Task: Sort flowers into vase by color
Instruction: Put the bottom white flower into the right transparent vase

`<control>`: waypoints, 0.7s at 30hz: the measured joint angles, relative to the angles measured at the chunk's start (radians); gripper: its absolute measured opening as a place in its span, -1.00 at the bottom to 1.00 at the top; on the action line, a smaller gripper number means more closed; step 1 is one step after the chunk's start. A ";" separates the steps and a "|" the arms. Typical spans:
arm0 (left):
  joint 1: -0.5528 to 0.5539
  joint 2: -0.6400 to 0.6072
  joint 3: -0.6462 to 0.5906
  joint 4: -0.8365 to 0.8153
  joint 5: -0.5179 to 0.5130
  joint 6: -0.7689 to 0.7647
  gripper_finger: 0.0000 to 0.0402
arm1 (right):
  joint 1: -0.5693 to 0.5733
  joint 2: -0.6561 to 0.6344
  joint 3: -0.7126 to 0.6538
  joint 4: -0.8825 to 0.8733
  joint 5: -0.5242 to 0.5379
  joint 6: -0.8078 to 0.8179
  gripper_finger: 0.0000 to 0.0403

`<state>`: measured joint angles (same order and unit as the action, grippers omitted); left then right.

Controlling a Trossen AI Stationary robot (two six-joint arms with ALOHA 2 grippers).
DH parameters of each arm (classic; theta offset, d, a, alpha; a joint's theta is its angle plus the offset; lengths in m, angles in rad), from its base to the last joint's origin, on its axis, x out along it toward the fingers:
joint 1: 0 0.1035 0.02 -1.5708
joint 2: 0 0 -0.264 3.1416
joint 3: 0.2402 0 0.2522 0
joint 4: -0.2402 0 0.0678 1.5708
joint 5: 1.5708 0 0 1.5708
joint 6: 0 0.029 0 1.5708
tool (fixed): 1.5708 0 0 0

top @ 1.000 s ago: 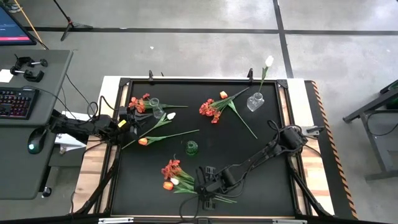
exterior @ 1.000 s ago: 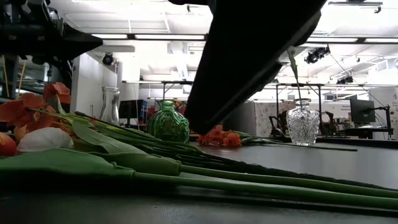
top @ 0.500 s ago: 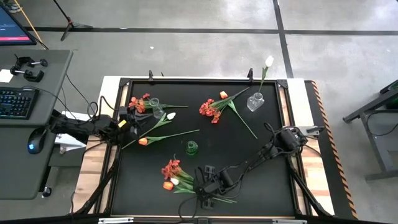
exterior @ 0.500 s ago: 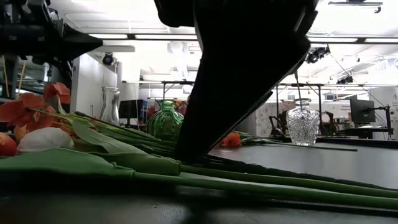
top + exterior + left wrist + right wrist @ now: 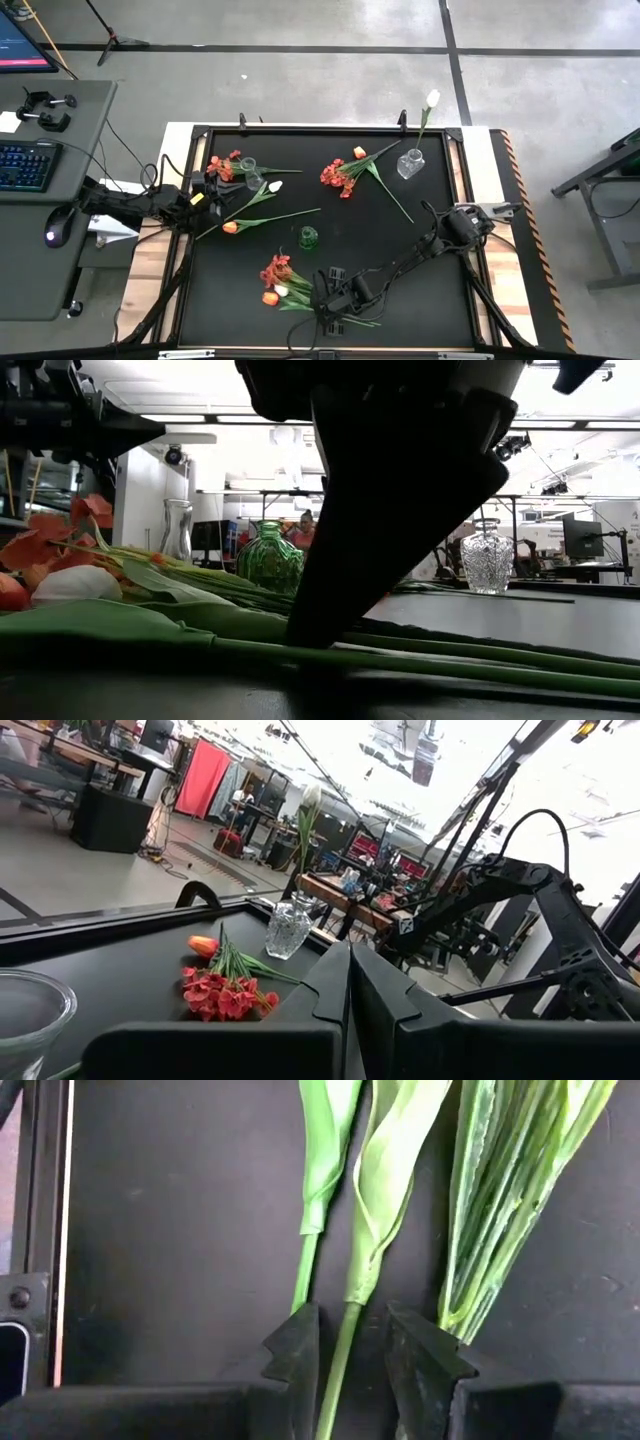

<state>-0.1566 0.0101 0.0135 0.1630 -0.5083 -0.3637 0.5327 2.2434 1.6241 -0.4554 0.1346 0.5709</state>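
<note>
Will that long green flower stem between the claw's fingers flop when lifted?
Probably a little: the thin green stem is long, with heavy-looking leaves close to the right claw. It looks light, and smooth enough that it might slip.

I'm seeing a black table (image 5: pixel 400 270), dark arms over it. Green stems (image 5: pixel 345 1330) run between my right gripper (image 5: pixel 348 1355)'s black fingers. Near that, a red-orange cluster (image 5: pixel 275 271), an orange tulip (image 5: pixel 269 298), a white tulip (image 5: pixel 282 291). Green vase (image 5: pixel 307 237) mid-table; clear vase (image 5: pixel 409 163) holds a white tulip too.
</note>
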 joint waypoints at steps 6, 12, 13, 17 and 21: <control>0.000 0.000 0.000 -0.010 0.000 0.000 -1.00 | 0.000 0.009 0.002 -0.019 0.026 0.006 -0.65; 0.000 0.000 0.000 -0.010 0.000 0.000 -1.00 | -0.013 -0.004 0.001 -0.036 -0.028 0.031 -0.95; 0.000 0.000 0.000 -0.010 0.000 0.000 -1.00 | -0.018 -0.014 -0.001 -0.043 -0.042 0.031 -0.96; 0.000 0.000 0.000 -0.010 0.000 0.000 -1.00 | -0.033 -0.078 -0.006 -0.066 -0.072 0.001 -0.99; 0.000 0.000 0.000 -0.010 0.000 0.000 -1.00 | -0.068 -0.166 -0.002 -0.101 -0.096 -0.065 -1.00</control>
<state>-0.1566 0.0101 0.0135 0.1531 -0.5079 -0.3636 0.4652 2.0769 1.6218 -0.5561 0.0385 0.5054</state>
